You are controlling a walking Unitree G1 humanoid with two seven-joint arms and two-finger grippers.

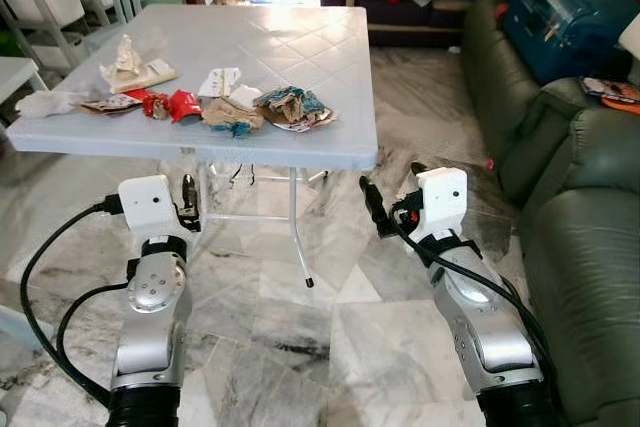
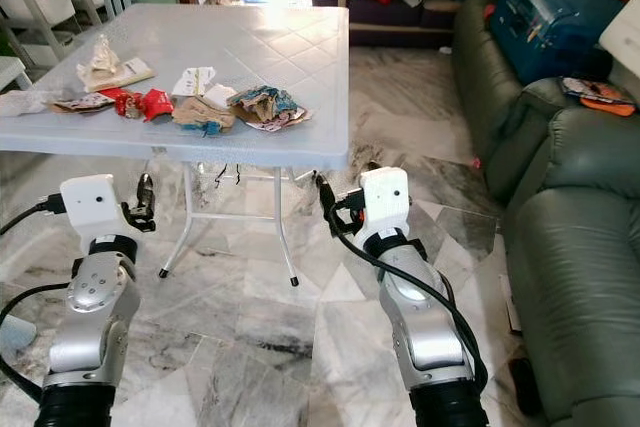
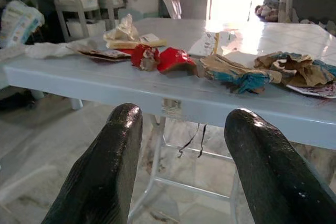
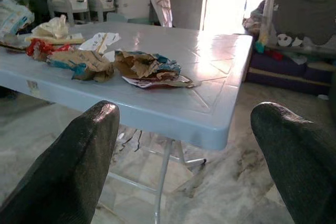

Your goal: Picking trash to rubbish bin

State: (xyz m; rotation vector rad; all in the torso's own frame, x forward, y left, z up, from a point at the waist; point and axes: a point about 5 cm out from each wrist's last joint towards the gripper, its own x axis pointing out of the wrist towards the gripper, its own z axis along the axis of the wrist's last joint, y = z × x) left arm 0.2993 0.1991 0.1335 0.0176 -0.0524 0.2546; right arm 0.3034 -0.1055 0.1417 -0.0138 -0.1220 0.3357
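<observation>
Standing short of the pale blue tabletop (image 1: 300, 57), the robot holds both claws forward, a little above the level of its near edge, a posture that reads as readiness before any reach. Item: left claw (image 3: 181, 145), fingers spread wide with nothing between them, aimed at the near edge below the red wrapper (image 3: 170, 60). Item: right claw (image 4: 194, 150), likewise spread and empty, aimed toward the table's near right corner. Item: the trash, strewn in a loose row along the near half of the tabletop, presumably left there for collection: a white tissue (image 1: 45, 102) at the left edge, a crumpled cream paper on a flat card (image 1: 130, 62), the red wrapper, a white printed packet (image 1: 218, 81), a brown-and-teal crumpled wrapper (image 1: 232, 117), and a larger brown-and-blue wad (image 1: 295, 107) lying on a flat sheet. All lie apart from both claws. Item: a dark green sofa (image 1: 570, 197) to the right, bearing a blue case (image 1: 570, 22). The head views give the whole layout, the arms' stance and the marble floor (image 1: 300, 337); the wrist views give what the head views leave unclear, namely the open gap of each claw, plus an edge-on look at how low the trash sits. No bin can be made out
</observation>
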